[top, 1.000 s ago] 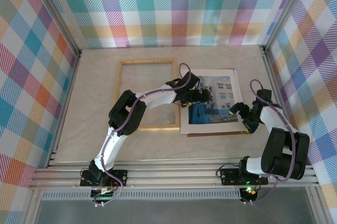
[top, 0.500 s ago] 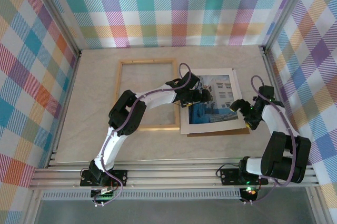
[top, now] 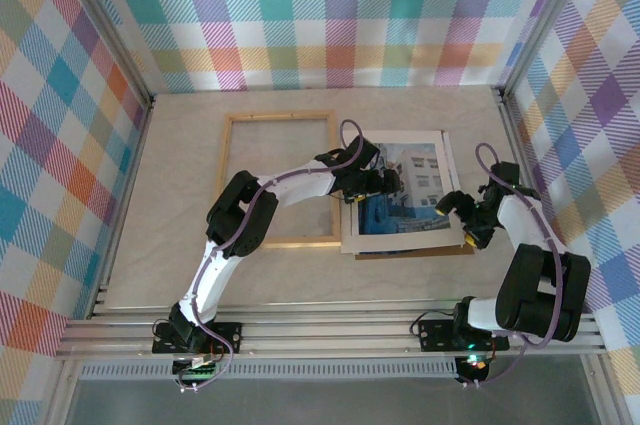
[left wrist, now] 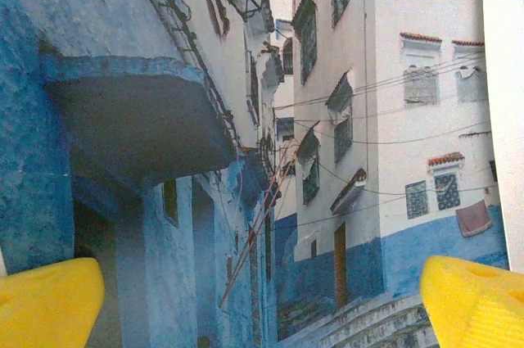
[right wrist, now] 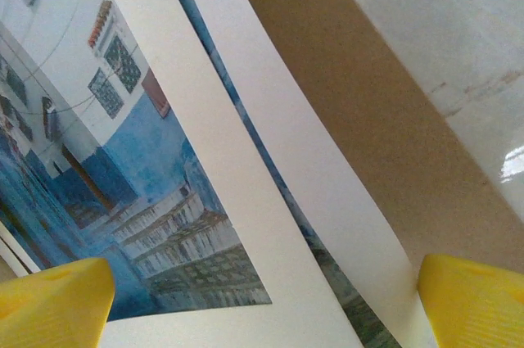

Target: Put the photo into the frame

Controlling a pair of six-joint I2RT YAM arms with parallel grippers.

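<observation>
Blue-washed houses and a pale sky fill the photo, which lies flat on the right half of the desk, nearer the right edge than the left. It shows through the window of a white mat, and the pair rests on a brown backing board whose near edge peeks out below the mat. In the right wrist view the photo sits inside the mat; a thin blue strip runs between two white bands (how those layers overlap is hard to tell), and the brown board lies beyond them on the pale desk.

Just left of the stack lies the frame, thin golden wood, flat, set toward the far edge, the desk's surface showing through its pane. Its right rail runs just beside the mat's left edge.

Reaching across that rail, the left gripper hangs over the photo's left part, jaws spread wide and grasping nothing; its wrist view shows the print close up between the yellow fingertips. The right gripper sits at the stack's near right corner, jaws likewise released, its yellow fingertips straddling the mat's border and the board's edge.
</observation>
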